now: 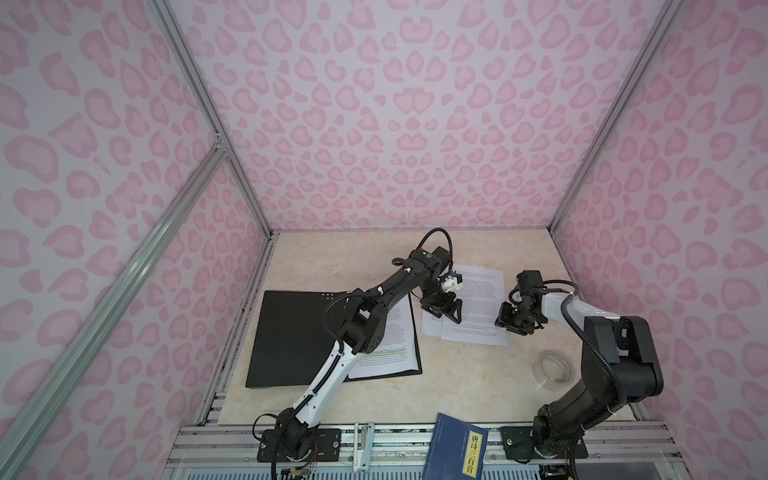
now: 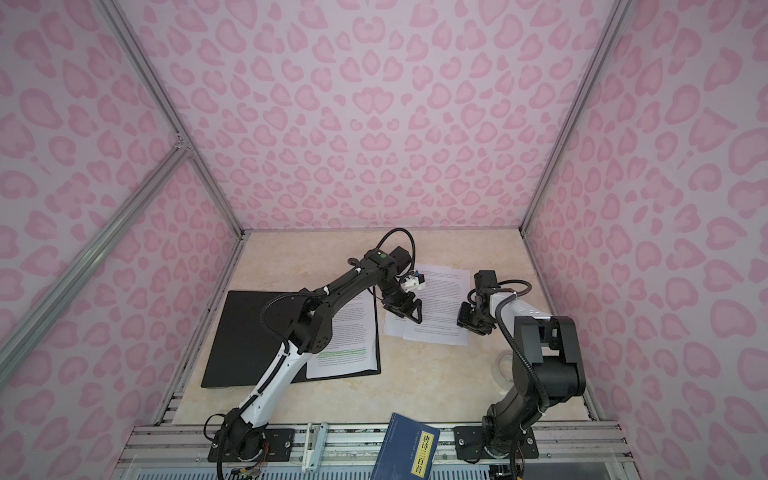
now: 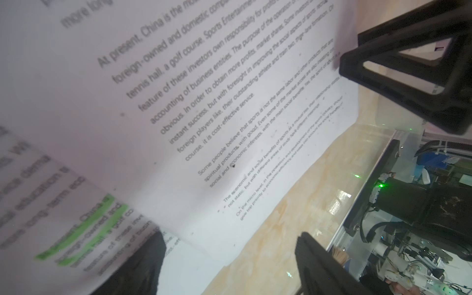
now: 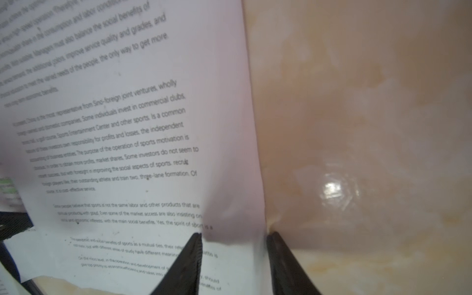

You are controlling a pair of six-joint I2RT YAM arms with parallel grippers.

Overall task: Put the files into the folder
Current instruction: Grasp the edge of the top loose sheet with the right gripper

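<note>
In both top views I count three white printed paper sheets. One green-marked sheet (image 1: pixel 401 332) (image 2: pixel 353 332) lies on the right half of the single open, black-lined flat folder (image 1: pixel 291 336) (image 2: pixel 249 332), partly under my left arm. Two loose sheets (image 1: pixel 478 299) (image 2: pixel 440 299) overlap on the beige marbled worktop (image 1: pixel 457 386) (image 2: pixel 415 386), just right of the folder. The left claw (image 1: pixel 446 311) (image 2: pixel 405 309) hangs over their left edge, and the right claw (image 1: pixel 509 322) (image 2: pixel 471 320) over their right edge. One clear tape roll (image 1: pixel 554 371) (image 2: pixel 501 368) sits beside the right arm. One blue book (image 1: pixel 455 449) (image 2: pixel 405 449) at the front rail carries a yellow label reading 唐诗三百首.

On the left wrist view, the upper loose sheet (image 3: pixel 204 115) reads "At present, China is the", "tennis hall, a golf course" and "Some people believe that sports is not the same labor". The lower loose sheet (image 3: pixel 63 204) shows green-highlighted lines. The left claw (image 3: pixel 321 150) is spread wide and grips nothing.

On the right wrist view, I read "Sino-foreign joint ventures, wholly" and "Some investors do not seem to" on the upper loose sheet (image 4: pixel 127 127). The right claw (image 4: pixel 235 236) is partly spread. One fingertip is on the sheet's margin and the other is at its edge on the worktop. The margin between them looks bowed, not pinched.
</note>
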